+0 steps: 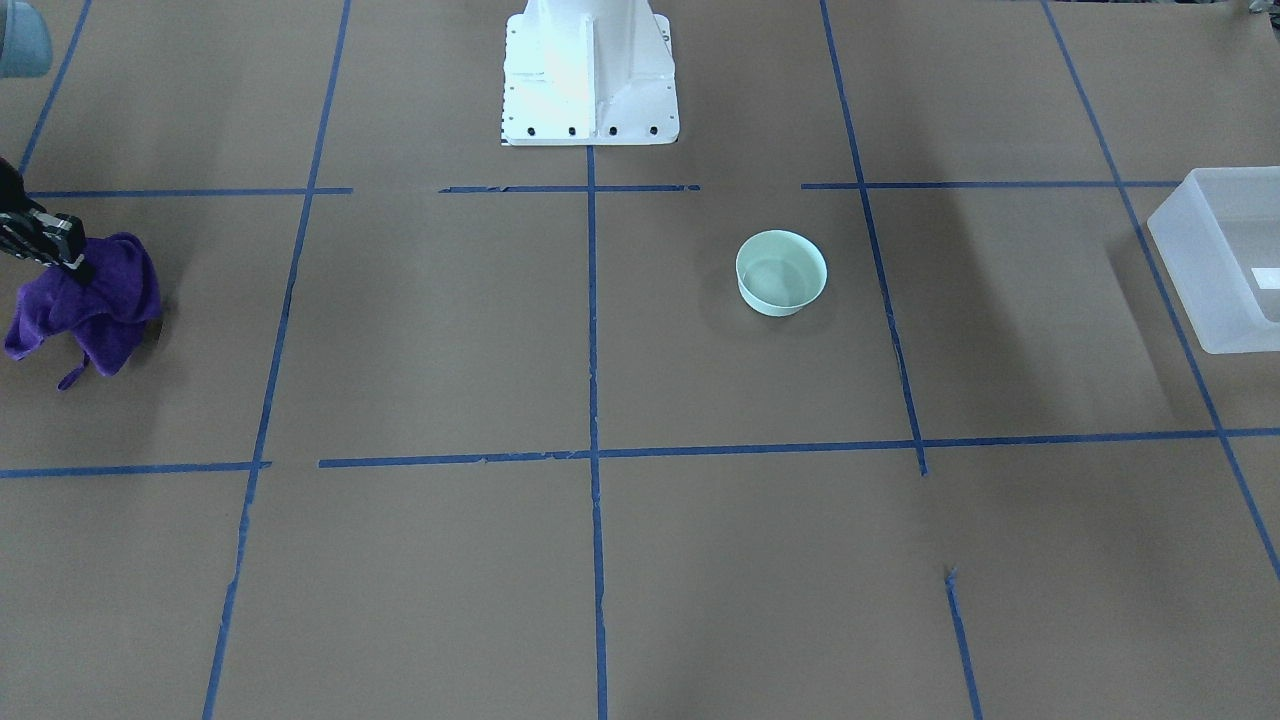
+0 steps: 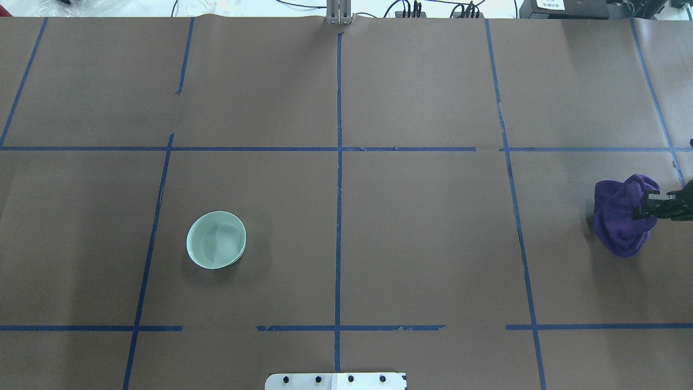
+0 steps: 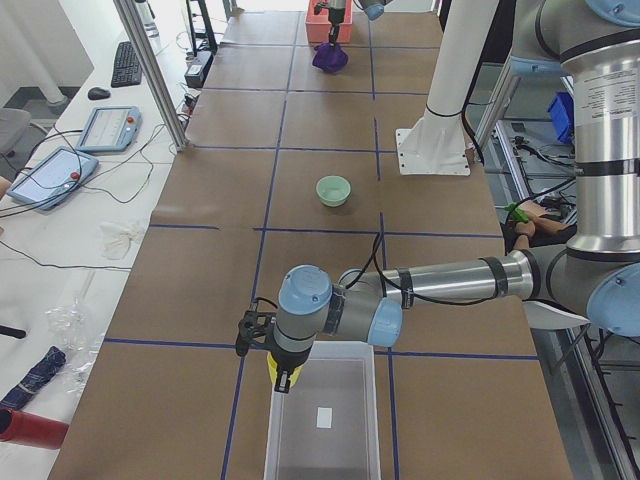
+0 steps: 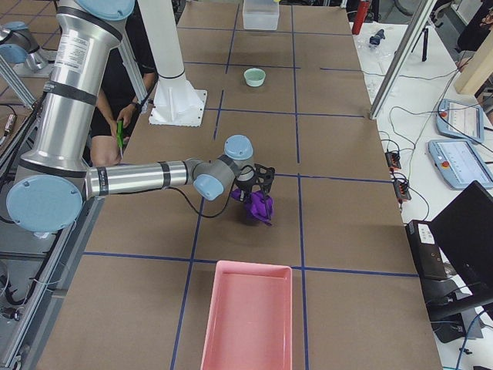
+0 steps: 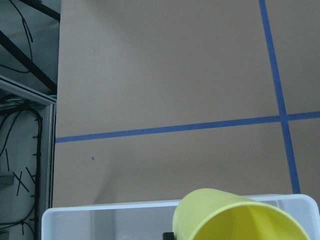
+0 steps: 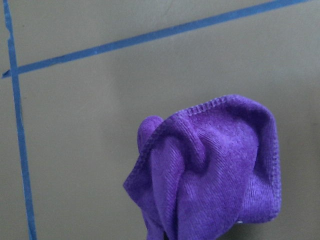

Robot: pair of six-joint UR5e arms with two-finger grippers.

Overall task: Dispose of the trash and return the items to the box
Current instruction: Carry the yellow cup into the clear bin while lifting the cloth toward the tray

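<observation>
My left gripper [image 3: 283, 378] is shut on the yellow cup [image 5: 240, 217] and holds it tilted over the near rim of the translucent box [image 5: 100, 214]. The box also shows at the edge of the front view [image 1: 1225, 260], with a white label inside. The mint-green bowl [image 2: 216, 240] stands upright and alone on the table's left half, far from both grippers. My right gripper [image 2: 647, 205] is shut on a purple cloth [image 2: 620, 219], which hangs bunched from it just above the table at the far right edge.
A pink tray [image 4: 246, 316] lies at the table's right end, beyond the cloth. Blue tape lines divide the brown table cover. The robot's white base [image 1: 588, 75] stands at the middle of the near edge. Cables and tablets lie off the far side.
</observation>
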